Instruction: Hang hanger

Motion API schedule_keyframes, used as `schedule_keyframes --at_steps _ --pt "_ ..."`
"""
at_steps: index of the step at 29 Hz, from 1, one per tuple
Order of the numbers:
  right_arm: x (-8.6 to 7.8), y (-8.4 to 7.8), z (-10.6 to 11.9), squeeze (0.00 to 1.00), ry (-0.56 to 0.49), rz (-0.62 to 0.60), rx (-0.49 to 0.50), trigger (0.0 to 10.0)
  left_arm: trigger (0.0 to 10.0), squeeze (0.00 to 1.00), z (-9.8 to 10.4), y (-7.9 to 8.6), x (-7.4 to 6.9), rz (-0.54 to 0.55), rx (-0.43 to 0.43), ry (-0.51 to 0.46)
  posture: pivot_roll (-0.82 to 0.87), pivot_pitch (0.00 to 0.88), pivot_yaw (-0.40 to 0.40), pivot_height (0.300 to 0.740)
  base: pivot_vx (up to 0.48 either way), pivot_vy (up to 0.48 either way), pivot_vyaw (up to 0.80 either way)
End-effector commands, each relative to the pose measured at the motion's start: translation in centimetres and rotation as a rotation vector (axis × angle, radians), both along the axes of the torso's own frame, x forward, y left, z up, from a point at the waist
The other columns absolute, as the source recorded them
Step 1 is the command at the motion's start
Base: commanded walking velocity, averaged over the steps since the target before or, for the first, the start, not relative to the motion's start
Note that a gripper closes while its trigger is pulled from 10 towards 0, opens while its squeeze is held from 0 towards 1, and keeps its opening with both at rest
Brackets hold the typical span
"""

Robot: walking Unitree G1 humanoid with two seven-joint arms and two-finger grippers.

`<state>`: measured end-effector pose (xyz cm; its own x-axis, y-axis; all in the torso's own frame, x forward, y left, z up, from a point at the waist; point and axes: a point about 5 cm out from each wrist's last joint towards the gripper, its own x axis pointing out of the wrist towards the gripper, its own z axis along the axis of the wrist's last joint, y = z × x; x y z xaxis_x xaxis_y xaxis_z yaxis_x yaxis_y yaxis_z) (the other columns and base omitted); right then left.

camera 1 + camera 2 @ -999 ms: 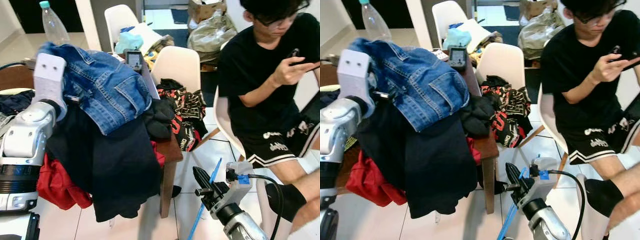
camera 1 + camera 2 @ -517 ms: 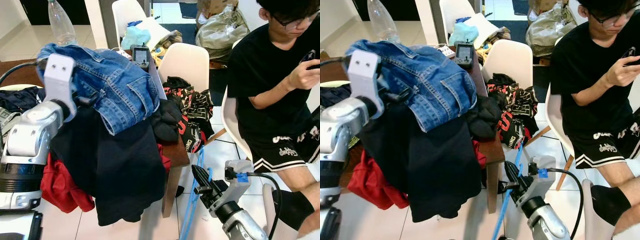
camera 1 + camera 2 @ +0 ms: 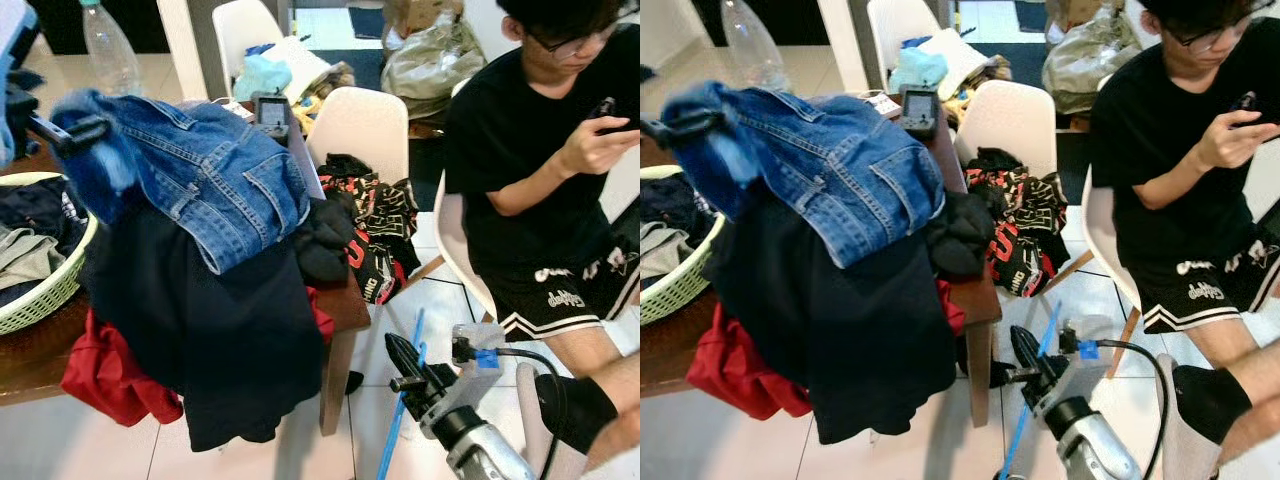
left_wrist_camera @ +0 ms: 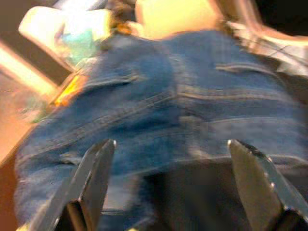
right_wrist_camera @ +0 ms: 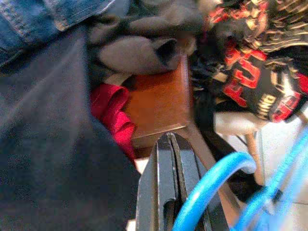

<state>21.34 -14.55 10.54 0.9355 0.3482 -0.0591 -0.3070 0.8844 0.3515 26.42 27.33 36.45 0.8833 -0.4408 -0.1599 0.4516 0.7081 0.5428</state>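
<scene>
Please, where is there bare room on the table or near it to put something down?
The wooden table is crowded: denim jacket, dark garments, a green basket. Bare wood shows at the near edge below the basket and at the corner beside the red cloth. The white floor between the table leg and the right end effector, which holds the blue hanger, is free.

Before me a table bears a heap of clothes, a denim jacket on top. A laundry basket sits on its left part. Right of the table a person sits on a chair. My right gripper is low beside the table's corner.
</scene>
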Motion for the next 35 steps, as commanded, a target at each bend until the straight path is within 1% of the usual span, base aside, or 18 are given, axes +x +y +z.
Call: schedule_keyframes --at_steps 1,3,4,5,6,7,9,11,12,14,15,16,18,23,27,29,34,35 --pt "-0.2 -0.1 -0.1 0.00 0.013 -0.001 0.014 10.0 10.0 0.00 1.9 0.1 -1.6 -0.049 0.038 -0.039 0.05 0.175 0.017 0.740 0.000 0.000 0.00" --pt "-0.2 -0.1 -0.1 0.00 0.014 -0.001 0.016 10.0 10.0 0.00 3.7 0.7 -1.8 -0.039 -0.008 -0.134 0.06 0.178 0.017 0.740 0.000 0.000 0.00" --pt "-0.2 -0.1 -0.2 0.00 0.015 0.000 0.018 10.0 10.0 0.00 6.1 1.0 -1.8 -0.034 -0.092 -0.300 0.06 0.177 0.016 0.740 0.000 0.000 0.00" --pt "-0.2 -0.1 -0.2 0.00 0.015 0.000 0.018 10.0 10.0 0.00 6.1 1.0 -1.8 -0.034 -0.092 -0.300 0.06 0.177 0.016 0.740 0.000 0.000 0.00" --pt "-0.2 -0.1 -0.2 0.00 0.015 0.001 0.019 10.0 10.0 0.00 8.0 0.9 -2.0 -0.059 -0.204 -0.445 0.06 0.178 0.016 0.740 0.000 0.000 0.00" --pt "-0.2 -0.1 -0.2 0.00 0.015 0.001 0.019 10.0 10.0 0.00 8.0 0.9 -2.0 -0.059 -0.204 -0.445 0.06 0.178 0.016 0.740 0.000 0.000 0.00" --pt "-0.1 -0.2 -0.2 0.00 0.014 0.001 0.023 10.0 10.0 0.00 9.9 0.5 -2.1 -0.171 -0.520 -0.603 0.06 0.177 0.016 0.740 0.000 0.000 0.00" --pt "0.0 -0.7 0.3 0.00 -0.007 -0.016 0.070 10.0 10.0 0.00 7.8 -1.6 -0.1 -0.300 -0.790 -0.568 0.05 0.171 0.018 0.740 0.000 0.000 0.00" --pt "0.0 -0.7 0.3 0.00 -0.007 -0.016 0.070 10.0 10.0 0.00 7.8 -1.6 -0.1 -0.300 -0.790 -0.568 0.05 0.171 0.018 0.740 0.000 0.000 0.00" --pt "1.0 -2.6 1.8 0.00 -0.094 -0.055 0.075 10.0 10.0 0.00 2.3 -6.4 2.0 -0.447 -0.784 -0.368 0.03 0.159 0.025 0.740 0.000 0.000 0.00" --pt "1.4 -3.5 2.6 0.00 -0.135 -0.076 0.054 10.0 10.0 0.00 0.2 -8.3 2.2 -0.516 -0.774 -0.284 0.03 0.159 0.025 0.740 0.000 0.000 0.00" --pt "1.4 -3.5 2.6 0.00 -0.135 -0.076 0.054 10.0 10.0 0.00 0.2 -8.3 2.2 -0.516 -0.774 -0.284 0.03 0.159 0.025 0.740 0.000 0.000 0.00" --pt "2.6 -6.5 5.0 0.00 -0.224 -0.163 -0.065 10.0 10.0 0.00 -2.8 -11.8 1.7 -0.696 -0.854 -0.126 0.02 0.155 0.027 0.740 0.000 0.000 0.00" --pt "3.3 -9.1 6.9 0.00 -0.273 -0.261 -0.203 10.0 10.0 0.00 -4.0 -13.8 1.5 -0.800 -0.982 -0.028 0.02 0.153 0.027 0.740 0.000 0.000 0.00" --pt "3.7 -10.3 9.5 0.00 -0.356 -0.327 -0.210 10.0 10.0 0.00 -5.8 -14.9 1.6 -0.803 -1.091 0.065 0.02 0.150 0.028 0.740 0.000 0.000 0.00" --pt "3.8 -9.7 13.4 0.00 -0.508 -0.284 -0.090 10.0 10.0 0.00 -7.2 -15.3 1.3 -0.823 -1.199 0.136 0.02 0.146 0.030 0.740 0.000 0.000 0.00" --pt "3.0 -8.1 17.6 0.00 -0.687 -0.107 0.102 10.0 10.0 0.00 -8.6 -15.0 0.9 -0.853 -1.326 0.160 0.02 0.144 0.027 0.740 0.000 0.000 0.00" --pt "2.4 -7.7 19.0 0.00 -0.745 -0.031 0.168 10.0 10.0 0.00 -9.1 -14.4 1.0 -0.844 -1.403 0.156 0.02 0.144 0.026 0.740 0.000 0.000 0.00"
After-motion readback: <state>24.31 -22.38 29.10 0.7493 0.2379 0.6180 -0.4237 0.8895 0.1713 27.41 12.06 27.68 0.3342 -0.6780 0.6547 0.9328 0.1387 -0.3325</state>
